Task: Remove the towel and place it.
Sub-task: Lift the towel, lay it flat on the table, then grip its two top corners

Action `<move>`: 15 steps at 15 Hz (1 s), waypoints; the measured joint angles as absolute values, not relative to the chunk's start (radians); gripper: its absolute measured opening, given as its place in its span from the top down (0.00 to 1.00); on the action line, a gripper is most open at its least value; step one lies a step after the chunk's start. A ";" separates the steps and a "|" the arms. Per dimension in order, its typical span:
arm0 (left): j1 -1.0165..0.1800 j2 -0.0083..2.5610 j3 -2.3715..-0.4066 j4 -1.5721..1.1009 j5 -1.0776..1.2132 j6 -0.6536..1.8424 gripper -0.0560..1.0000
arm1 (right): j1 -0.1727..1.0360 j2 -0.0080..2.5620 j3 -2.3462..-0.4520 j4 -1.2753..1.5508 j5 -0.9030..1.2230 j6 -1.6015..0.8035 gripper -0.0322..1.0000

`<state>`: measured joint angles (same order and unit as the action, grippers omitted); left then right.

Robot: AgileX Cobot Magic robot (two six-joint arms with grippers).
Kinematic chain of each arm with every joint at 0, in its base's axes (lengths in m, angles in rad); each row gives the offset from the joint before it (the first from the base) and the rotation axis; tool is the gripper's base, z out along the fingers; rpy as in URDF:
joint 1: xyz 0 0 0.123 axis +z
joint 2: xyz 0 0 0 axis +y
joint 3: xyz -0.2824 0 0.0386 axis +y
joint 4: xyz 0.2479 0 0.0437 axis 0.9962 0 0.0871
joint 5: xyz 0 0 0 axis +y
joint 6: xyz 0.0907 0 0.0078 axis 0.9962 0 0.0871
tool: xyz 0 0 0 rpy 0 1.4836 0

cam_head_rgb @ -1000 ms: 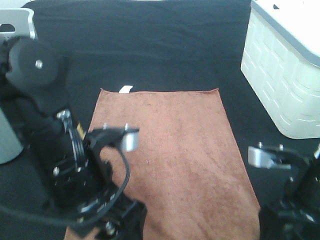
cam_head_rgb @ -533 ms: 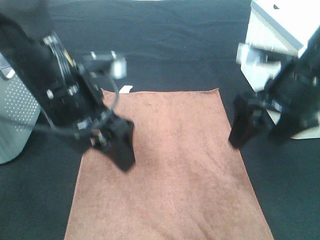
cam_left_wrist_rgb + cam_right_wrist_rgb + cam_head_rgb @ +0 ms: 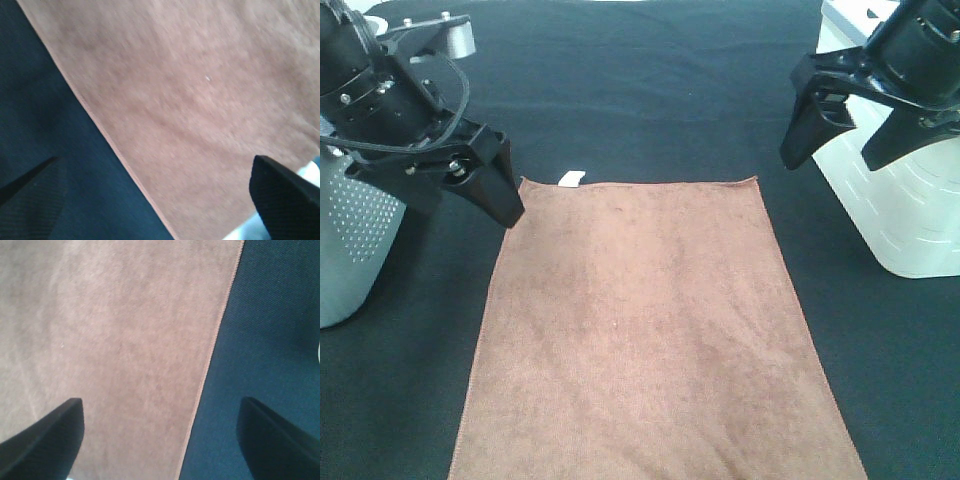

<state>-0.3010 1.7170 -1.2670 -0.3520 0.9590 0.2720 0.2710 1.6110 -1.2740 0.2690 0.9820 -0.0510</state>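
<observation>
The brown towel (image 3: 640,330) lies flat and spread out on the black table covering (image 3: 640,90), with its small white tag (image 3: 571,178) at the far short edge. My left gripper (image 3: 460,200) is open and empty, hovering by the towel's far left corner. In the left wrist view the towel (image 3: 190,100) and its long edge lie below the spread fingers (image 3: 285,200). My right gripper (image 3: 842,150) is open and empty, just right of the far right corner. The right wrist view shows the towel (image 3: 115,340) and its edge between the spread fingers (image 3: 45,437).
A white ribbed basket (image 3: 900,170) stands at the right, close behind my right gripper. A grey perforated bin (image 3: 350,240) stands at the left edge, beside my left arm.
Both arms have swung from the near edge of the table to the far end of the towel. Each gripper now hovers by a far corner. The towel has not moved.
</observation>
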 joint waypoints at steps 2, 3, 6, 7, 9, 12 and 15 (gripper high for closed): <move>-0.269 1.780 -1.348 -0.349 0.970 0.290 0.09 | 0.271 1.702 -1.388 0.256 1.043 -0.048 0.19; -0.256 1.831 -1.418 -0.346 0.983 0.292 0.09 | 0.271 1.765 -1.456 0.255 1.073 -0.049 0.19; -0.252 1.996 -1.650 -0.345 1.043 0.272 0.09 | 0.241 1.955 -1.673 0.275 1.153 -0.092 0.19; -0.252 2.060 -1.730 -0.347 1.064 0.252 0.09 | 0.224 2.014 -1.735 0.281 1.170 -0.106 0.19; -0.252 2.168 -1.856 -0.347 1.096 0.221 0.09 | 0.180 2.132 -1.855 0.308 1.199 -0.129 0.19; -0.247 2.326 -2.011 -0.344 1.148 0.198 0.09 | 0.142 2.278 -2.003 0.368 1.216 -0.174 0.19; -0.224 2.396 -2.082 -0.345 1.158 0.172 0.09 | 0.142 2.340 -2.070 0.361 1.214 -0.178 0.19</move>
<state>-0.2240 2.3960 -2.0820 -0.3450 1.1580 0.1720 0.1420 2.3400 -2.0700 0.3610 1.2140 -0.1780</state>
